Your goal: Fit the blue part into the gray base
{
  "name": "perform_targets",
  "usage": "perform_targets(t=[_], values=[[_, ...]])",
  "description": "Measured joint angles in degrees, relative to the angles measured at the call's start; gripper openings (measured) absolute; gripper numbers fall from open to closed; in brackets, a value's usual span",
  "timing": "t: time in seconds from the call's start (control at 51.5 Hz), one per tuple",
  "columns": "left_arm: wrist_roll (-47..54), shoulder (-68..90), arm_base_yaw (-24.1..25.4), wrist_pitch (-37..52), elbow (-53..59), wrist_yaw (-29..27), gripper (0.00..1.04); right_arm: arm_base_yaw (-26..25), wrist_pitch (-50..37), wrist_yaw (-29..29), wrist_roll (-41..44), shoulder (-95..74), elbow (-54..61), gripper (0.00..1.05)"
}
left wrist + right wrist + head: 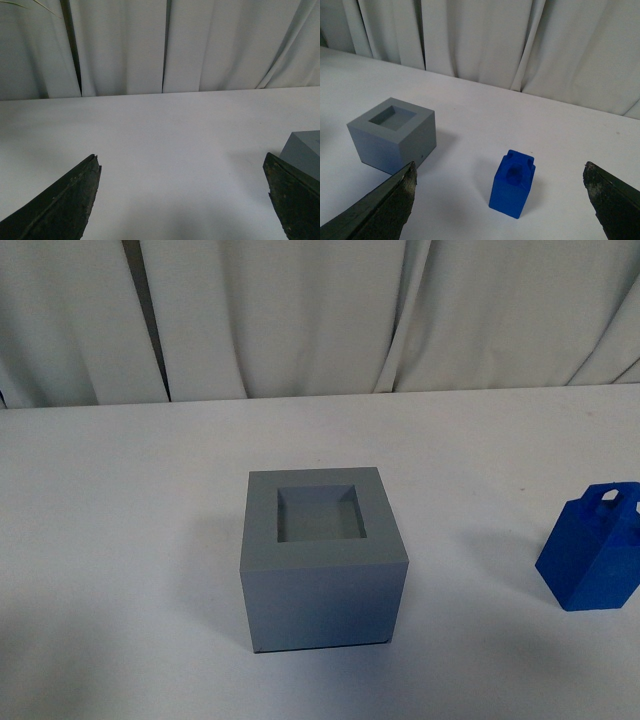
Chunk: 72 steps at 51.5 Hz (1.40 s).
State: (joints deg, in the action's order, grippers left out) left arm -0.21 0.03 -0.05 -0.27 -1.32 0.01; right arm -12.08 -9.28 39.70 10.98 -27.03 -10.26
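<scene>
right gripper [500,167] spread wide, holding nothing | blue part [512,185] upright, centred ahead of it | gray base [392,134] farther off, to its left (recess facing up) | left gripper [181,160] spread wide, gray base near, on its right

Gray, blue, and white all round.
Centre frame in the front view, the gray base [322,565] shows flat matte gray, its recess a shade darker. At the right edge, the blue part [595,550] is bright solid blue. The table [120,540] is plain white, and the curtain [300,310] along the top is off-white with shadowed folds.
</scene>
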Motion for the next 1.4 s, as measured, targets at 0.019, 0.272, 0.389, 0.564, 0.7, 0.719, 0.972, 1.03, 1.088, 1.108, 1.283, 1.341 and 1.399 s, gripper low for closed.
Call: perform_targets(t=[0.019,0.272,0.389,0.564,0.7,0.719,0.972,1.03,1.088,1.108,1.283,1.341,1.399], values=[[0.0,0.0,0.0,0.0,0.0,0.0,0.99,0.2,0.0,0.1,0.7,-1.9,-1.0,0.97],[0.0,0.0,0.0,0.0,0.0,0.0,0.99,4.1,-2.3,-0.5,9.1,-22.4,-14.6,0.97],[0.0,0.0,0.0,0.0,0.0,0.0,0.99,5.8,3.7,-1.7,13.4,-31.5,-23.5,0.97],[0.0,0.0,0.0,0.0,0.0,0.0,0.99,8.2,21.1,0.5,24.7,-44.0,-37.0,0.97],[0.0,0.0,0.0,0.0,0.0,0.0,0.99,9.7,33.9,-0.1,34.9,-51.9,-47.3,0.97],[0.0,0.0,0.0,0.0,0.0,0.0,0.99,9.9,35.7,-0.8,36.7,-53.2,-48.8,0.97],[0.0,0.0,0.0,0.0,0.0,0.0,0.99,12.5,53.3,-13.4,58.9,-67.1,-61.1,0.97],[0.0,0.0,0.0,0.0,0.0,0.0,0.99,13.1,53.8,-15.5,61.1,-69.0,-62.1,0.97],[0.0,0.0,0.0,0.0,0.0,0.0,0.99,13.5,55.8,-16.5,62.6,-70.3,-63.1,0.97],[0.0,0.0,0.0,0.0,0.0,0.0,0.99,13.6,56.6,-16.8,63.0,-70.8,-63.5,0.97],[0.0,0.0,0.0,0.0,0.0,0.0,0.99,14.4,57.5,-20.2,66.0,-74.7,-65.2,0.97],[0.0,0.0,0.0,0.0,0.0,0.0,0.99,14.4,58.0,-21.0,66.7,-76.0,-65.8,0.97],[0.0,0.0,0.0,0.0,0.0,0.0,0.99,14.4,58.8,-21.9,67.5,-77.3,-66.2,0.97]])
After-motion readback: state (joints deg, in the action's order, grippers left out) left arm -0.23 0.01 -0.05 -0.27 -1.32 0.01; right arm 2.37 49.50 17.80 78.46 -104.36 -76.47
